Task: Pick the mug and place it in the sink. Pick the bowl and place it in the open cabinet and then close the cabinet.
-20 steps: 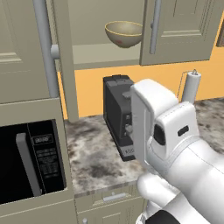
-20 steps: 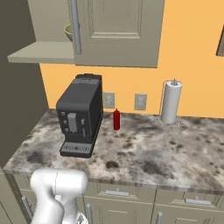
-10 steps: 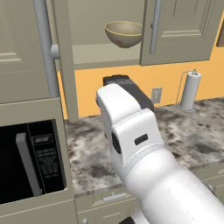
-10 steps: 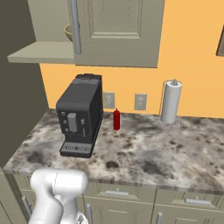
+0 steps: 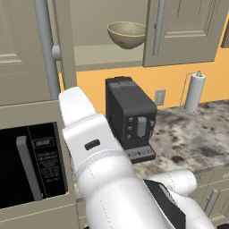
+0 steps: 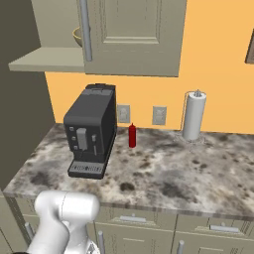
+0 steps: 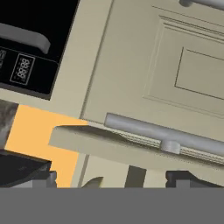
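Observation:
The tan bowl point(image 5: 126, 33) sits on the shelf of the open wall cabinet point(image 5: 103, 56); most of it shows past the cabinet's shut right door point(image 6: 134, 34). The open left door point(image 5: 65, 49) stands edge-on beside its long silver bar handle point(image 5: 44, 44). In the hand view my gripper point(image 7: 113, 180) is open, with nothing between its dark fingertips point(image 7: 43, 177). It faces the open door's edge point(image 7: 131, 151) and its handle point(image 7: 166, 133) from close by. My white arm point(image 5: 94, 152) reaches up on the left, below the door. The mug and the sink are out of view.
A black coffee machine point(image 5: 129, 116) stands on the mottled stone counter point(image 6: 163, 168) under the cabinet. A small red bottle point(image 6: 132, 135) and a paper towel roll point(image 6: 193, 115) stand by the orange wall. A black microwave point(image 5: 31, 165) is built in at the left.
My arm has swung left across the left base view, from in front of the coffee machine to below the open door. The bowl and counter items have not moved.

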Tool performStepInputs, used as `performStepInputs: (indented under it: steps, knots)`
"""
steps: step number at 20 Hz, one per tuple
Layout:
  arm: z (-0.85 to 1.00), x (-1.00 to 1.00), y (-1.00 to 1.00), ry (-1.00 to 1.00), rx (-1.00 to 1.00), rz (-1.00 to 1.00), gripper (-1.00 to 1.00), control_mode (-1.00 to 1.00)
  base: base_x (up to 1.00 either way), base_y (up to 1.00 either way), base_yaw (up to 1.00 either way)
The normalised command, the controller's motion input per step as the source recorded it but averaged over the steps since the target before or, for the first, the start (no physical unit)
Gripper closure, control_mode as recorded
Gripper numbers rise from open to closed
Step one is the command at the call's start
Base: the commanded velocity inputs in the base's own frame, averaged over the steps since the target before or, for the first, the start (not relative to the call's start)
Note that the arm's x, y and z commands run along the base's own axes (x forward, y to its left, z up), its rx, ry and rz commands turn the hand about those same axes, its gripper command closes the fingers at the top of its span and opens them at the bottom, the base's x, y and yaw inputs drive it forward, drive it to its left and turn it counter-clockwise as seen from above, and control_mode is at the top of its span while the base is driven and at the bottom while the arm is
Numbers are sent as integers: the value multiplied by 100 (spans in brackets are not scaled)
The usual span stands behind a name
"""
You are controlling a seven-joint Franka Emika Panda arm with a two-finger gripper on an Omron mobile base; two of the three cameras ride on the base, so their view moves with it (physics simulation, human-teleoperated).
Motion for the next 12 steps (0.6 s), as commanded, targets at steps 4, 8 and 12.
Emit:
performStepInputs:
  steps: [4, 8, 12]
  knots:
    - [-11, 39, 38, 0, -5, -12, -100, -100, 0, 0, 0]
    - [-18, 47, 34, 0, -4, -13, -100, -100, 0, 0, 0]
    - [-16, 46, 27, 0, -4, -13, -100, -100, 0, 0, 0]
